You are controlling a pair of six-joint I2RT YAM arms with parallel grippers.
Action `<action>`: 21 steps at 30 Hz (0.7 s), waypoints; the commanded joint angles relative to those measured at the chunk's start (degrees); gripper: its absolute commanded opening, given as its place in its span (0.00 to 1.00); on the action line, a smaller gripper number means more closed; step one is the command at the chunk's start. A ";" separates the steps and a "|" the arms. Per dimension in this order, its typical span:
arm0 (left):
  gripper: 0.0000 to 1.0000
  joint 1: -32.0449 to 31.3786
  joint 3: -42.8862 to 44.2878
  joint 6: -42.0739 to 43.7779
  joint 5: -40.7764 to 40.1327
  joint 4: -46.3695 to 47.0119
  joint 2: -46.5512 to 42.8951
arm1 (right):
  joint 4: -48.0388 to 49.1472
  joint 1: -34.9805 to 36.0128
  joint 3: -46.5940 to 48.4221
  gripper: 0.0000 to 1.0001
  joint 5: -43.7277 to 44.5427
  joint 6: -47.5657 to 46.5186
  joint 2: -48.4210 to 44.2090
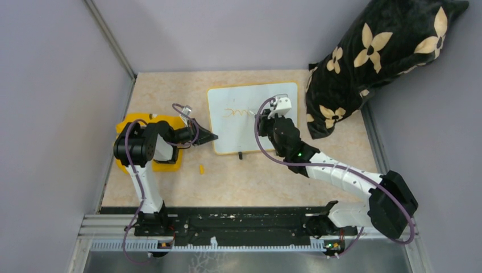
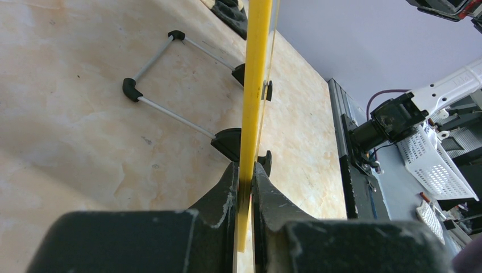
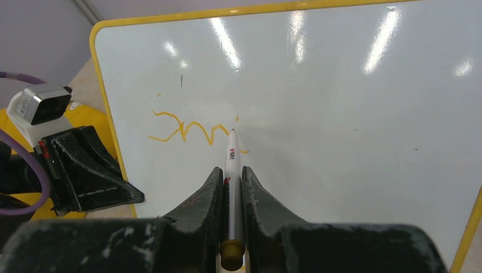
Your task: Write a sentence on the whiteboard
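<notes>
The whiteboard stands upright on the table with a yellow rim. A short orange-yellow scribble, the sentence, sits at its upper left; it also shows in the right wrist view. My right gripper is shut on a white marker whose tip touches the board at the right end of the writing. My left gripper is shut on the board's yellow rim, at the board's left edge in the top view.
A flat yellow cloth lies under the left arm. A small orange cap lies in front of the board. A black flowered cushion stands at the back right. The board's wire stand rests on the table.
</notes>
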 commanded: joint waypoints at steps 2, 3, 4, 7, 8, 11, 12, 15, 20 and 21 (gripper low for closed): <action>0.00 -0.08 0.84 -0.20 -0.50 11.47 1.60 | 1.62 -0.50 1.85 0.00 0.91 0.80 0.93; 0.00 -0.08 0.79 -0.20 -0.48 11.45 1.66 | 1.58 -0.49 1.97 0.00 1.10 0.84 1.08; 0.00 -0.08 0.83 -0.16 -0.46 11.45 1.66 | 1.63 -0.49 2.04 0.00 1.31 0.90 1.20; 0.00 -0.08 0.84 -0.15 -0.50 11.46 1.66 | 2.10 -0.49 2.17 0.00 1.75 0.91 1.63; 0.00 -0.08 0.84 -0.15 -0.46 11.46 1.65 | 2.31 -0.49 2.22 0.00 1.92 0.97 1.77; 0.00 -0.08 0.84 -0.24 -0.44 11.44 1.65 | 3.15 -0.49 2.25 0.00 2.24 1.02 2.14; 0.00 -0.08 0.84 -0.24 -0.47 11.44 1.65 | 3.21 -0.49 2.38 0.00 2.21 1.03 2.32; 0.00 -0.08 0.84 -0.26 -0.50 11.45 1.68 | 3.13 -0.54 2.78 0.00 2.50 0.94 2.91; 0.00 -0.08 0.84 -0.25 -0.48 11.49 1.69 | 2.96 -0.49 2.58 0.00 2.60 0.98 3.30; 0.00 -0.08 0.84 -0.24 -0.50 11.47 1.69 | 2.81 -0.49 2.47 0.00 2.60 1.04 3.26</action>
